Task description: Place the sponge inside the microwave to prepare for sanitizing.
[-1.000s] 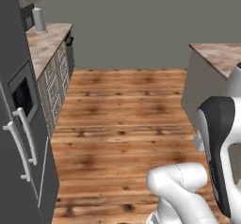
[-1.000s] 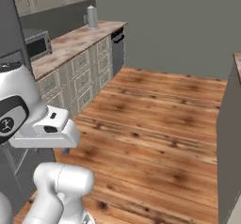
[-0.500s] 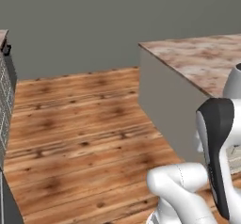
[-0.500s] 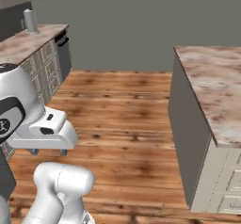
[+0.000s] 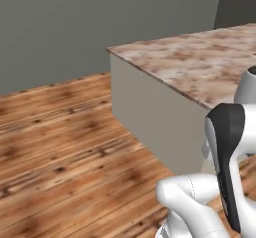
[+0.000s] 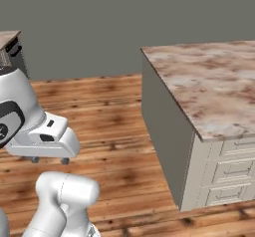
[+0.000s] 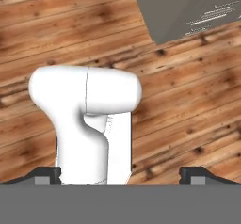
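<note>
We judge the task barely begun: our gripper hangs with jaws wide apart and empty above the wood floor, beside a stone-topped counter.

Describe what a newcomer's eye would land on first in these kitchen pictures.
The big island with the mottled pink-brown stone top and pale drawer fronts stands right of centre in the right base view. Warm knotty plank flooring spreads around it. The white arm's open gripper points down at those planks, holding nothing.
</note>
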Robot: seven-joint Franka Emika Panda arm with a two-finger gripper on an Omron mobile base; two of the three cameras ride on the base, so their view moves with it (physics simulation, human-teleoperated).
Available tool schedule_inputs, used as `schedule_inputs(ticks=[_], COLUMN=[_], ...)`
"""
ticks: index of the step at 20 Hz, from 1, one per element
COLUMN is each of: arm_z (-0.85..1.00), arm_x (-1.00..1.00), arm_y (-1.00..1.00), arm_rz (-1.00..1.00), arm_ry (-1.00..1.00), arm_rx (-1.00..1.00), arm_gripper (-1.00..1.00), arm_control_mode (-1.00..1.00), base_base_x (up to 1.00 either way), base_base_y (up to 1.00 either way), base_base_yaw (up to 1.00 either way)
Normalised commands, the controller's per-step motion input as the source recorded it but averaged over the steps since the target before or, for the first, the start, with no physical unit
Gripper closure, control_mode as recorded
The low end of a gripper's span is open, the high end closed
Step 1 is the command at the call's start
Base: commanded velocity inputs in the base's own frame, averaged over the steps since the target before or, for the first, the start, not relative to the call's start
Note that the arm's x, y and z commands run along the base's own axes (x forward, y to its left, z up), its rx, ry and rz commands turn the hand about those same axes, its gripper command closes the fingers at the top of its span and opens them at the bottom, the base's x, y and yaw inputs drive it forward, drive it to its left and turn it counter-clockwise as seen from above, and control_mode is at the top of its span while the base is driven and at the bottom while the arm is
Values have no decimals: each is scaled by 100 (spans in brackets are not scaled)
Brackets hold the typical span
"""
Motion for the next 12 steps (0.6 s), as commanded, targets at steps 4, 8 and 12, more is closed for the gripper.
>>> schedule_inputs(ticks=[4, 8, 12], arm_z=[0, 0, 0], arm_x=[0, 0, 0], arm_y=[0, 0, 0], arm_rz=[0, 0, 0], arm_ry=[0, 0, 0], arm_rx=[0, 0, 0], arm_gripper=[-100, -100, -100], arm_control_mode=[100, 100, 100], base_base_x=[37, 66, 34], base_base_y=[33, 22, 37], base_base_yaw=[9, 35, 26])
